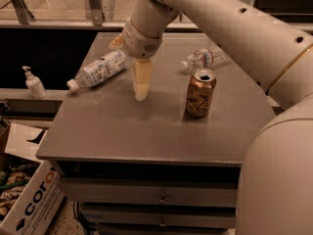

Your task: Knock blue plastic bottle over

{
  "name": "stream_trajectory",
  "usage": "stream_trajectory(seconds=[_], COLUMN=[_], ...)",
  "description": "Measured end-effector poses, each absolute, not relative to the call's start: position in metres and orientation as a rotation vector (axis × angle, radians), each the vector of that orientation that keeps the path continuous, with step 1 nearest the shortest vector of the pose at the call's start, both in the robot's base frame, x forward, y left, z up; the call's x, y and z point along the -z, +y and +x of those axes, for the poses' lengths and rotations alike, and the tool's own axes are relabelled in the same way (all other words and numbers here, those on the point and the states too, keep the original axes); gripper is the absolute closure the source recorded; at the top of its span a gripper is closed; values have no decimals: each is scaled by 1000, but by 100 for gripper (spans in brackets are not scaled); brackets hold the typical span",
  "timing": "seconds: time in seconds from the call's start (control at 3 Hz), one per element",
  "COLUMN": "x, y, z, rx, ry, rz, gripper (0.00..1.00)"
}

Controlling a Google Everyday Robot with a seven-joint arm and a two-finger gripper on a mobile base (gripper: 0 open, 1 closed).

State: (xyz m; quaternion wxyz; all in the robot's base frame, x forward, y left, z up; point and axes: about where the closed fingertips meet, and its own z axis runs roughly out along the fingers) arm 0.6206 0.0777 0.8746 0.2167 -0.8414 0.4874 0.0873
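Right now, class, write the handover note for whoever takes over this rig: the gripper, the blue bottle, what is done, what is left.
Gripper: low over the table, close beside the base end of the blue plastic bottle, not holding it.
Bottle: lying on its side, white cap pointing toward the table's left edge as the camera sees it.
Done: the bottle is down, so the knock-over looks complete.
Left: probably only lifting the arm clear, minding the upright can on the gripper's other side.

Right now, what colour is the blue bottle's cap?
White. The camera view shows the cap best; the blue bottle lies on its side, left of the gripper.
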Motion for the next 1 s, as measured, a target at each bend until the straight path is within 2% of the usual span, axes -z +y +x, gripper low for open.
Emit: stream_trajectory(seconds=[1.0], x=[-879], y=[34], z=[649], rx=[-544], ry=[1538], rz=[-1951], gripper=[0])
